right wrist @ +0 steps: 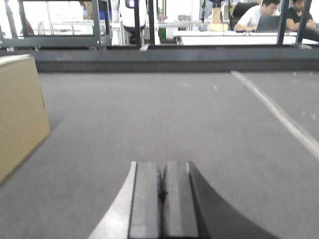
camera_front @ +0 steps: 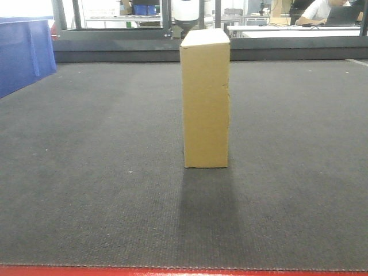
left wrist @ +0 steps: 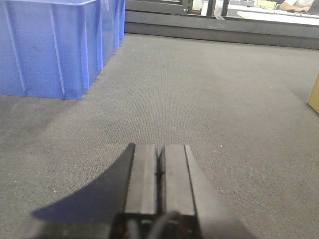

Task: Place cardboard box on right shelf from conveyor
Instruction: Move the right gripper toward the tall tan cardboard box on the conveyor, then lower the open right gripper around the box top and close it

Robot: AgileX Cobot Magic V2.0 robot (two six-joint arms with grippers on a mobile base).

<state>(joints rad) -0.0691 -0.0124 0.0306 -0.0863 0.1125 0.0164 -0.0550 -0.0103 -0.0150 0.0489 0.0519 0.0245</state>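
Note:
A tall tan cardboard box (camera_front: 205, 99) stands upright in the middle of the dark grey conveyor (camera_front: 92, 172), which has a red strip along its near edge. A corner of the box (left wrist: 315, 97) shows at the right edge of the left wrist view, and its side (right wrist: 20, 112) fills the left of the right wrist view. My left gripper (left wrist: 159, 154) is shut and empty, low over the belt, left of the box. Right of the box, my right gripper (right wrist: 162, 172) is also shut with nothing in it. The right shelf is out of view.
A blue plastic bin (left wrist: 50, 45) sits on the belt at the far left, also seen as the blue bin (camera_front: 23, 52) in the front view. A dark frame rail (camera_front: 201, 43) runs along the belt's far edge. People sit at desks (right wrist: 259, 15) beyond it.

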